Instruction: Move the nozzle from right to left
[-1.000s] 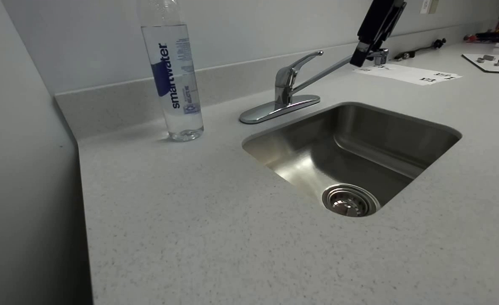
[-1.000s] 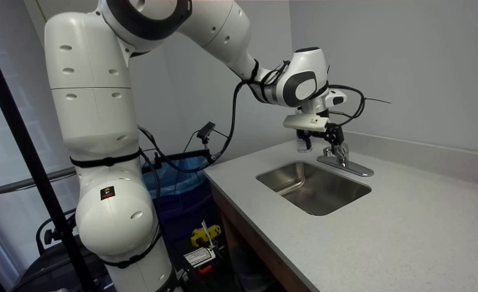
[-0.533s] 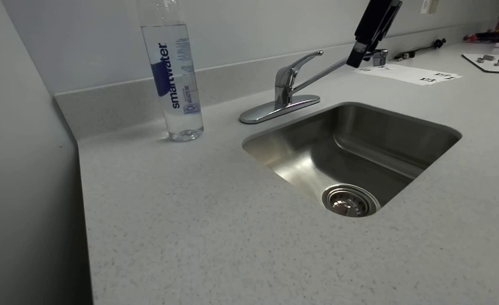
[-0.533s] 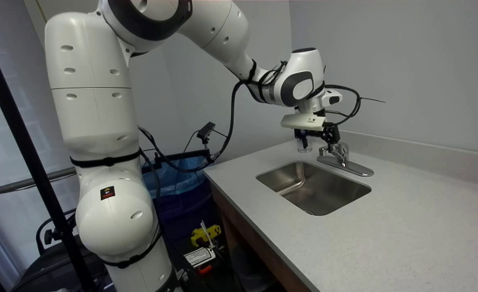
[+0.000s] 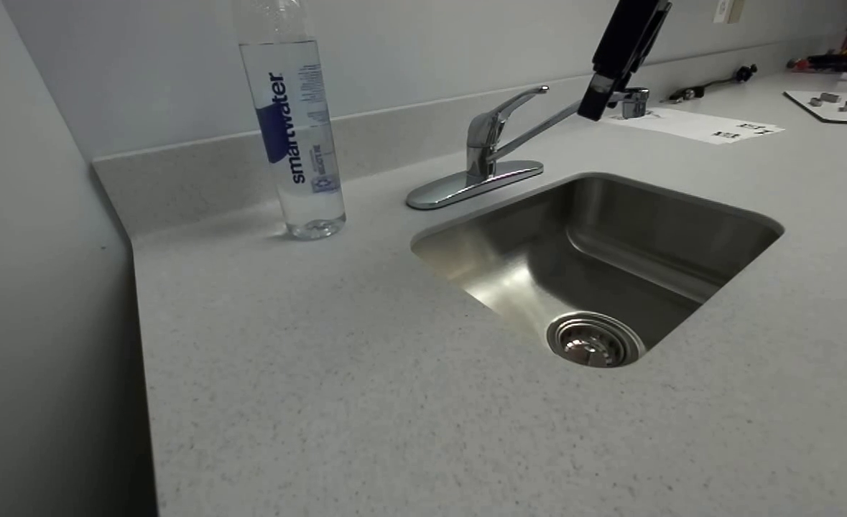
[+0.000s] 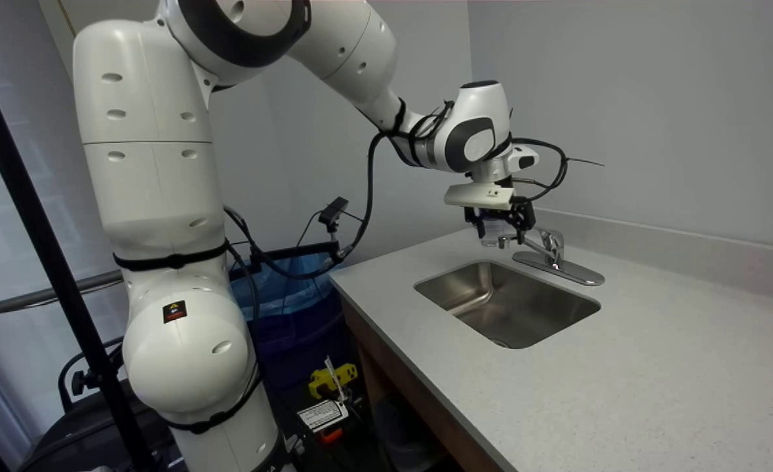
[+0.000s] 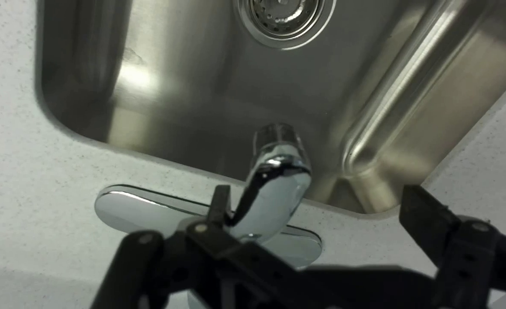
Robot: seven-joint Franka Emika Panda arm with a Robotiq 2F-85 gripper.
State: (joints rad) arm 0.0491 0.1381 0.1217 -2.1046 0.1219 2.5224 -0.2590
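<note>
The nozzle, a slim chrome spout (image 5: 538, 131) with a downturned tip, reaches out from its chrome base (image 5: 448, 191) with a lever handle (image 5: 516, 104). It also shows in an exterior view (image 6: 533, 244), and large in the wrist view (image 7: 274, 197), its tip over the sink's rear edge. My gripper (image 7: 317, 195) is open, with its fingers on either side of the nozzle. The left finger in the wrist view seems to touch the nozzle; a wide gap lies on the right. The gripper is at the spout in both exterior views (image 5: 595, 100) (image 6: 501, 236).
The steel sink (image 5: 653, 237) with its drain is in front of the faucet. A tall water bottle (image 5: 294, 129) stands on the counter (image 5: 322, 373) near the wall. White marked paper (image 5: 689, 126) lies beyond the spout. A low backsplash (image 5: 200, 179) runs behind.
My gripper and the nozzle have moved left in both exterior views. The nozzle's tip, already in sight earlier in an exterior view, now shows between the fingers. The base has not moved.
</note>
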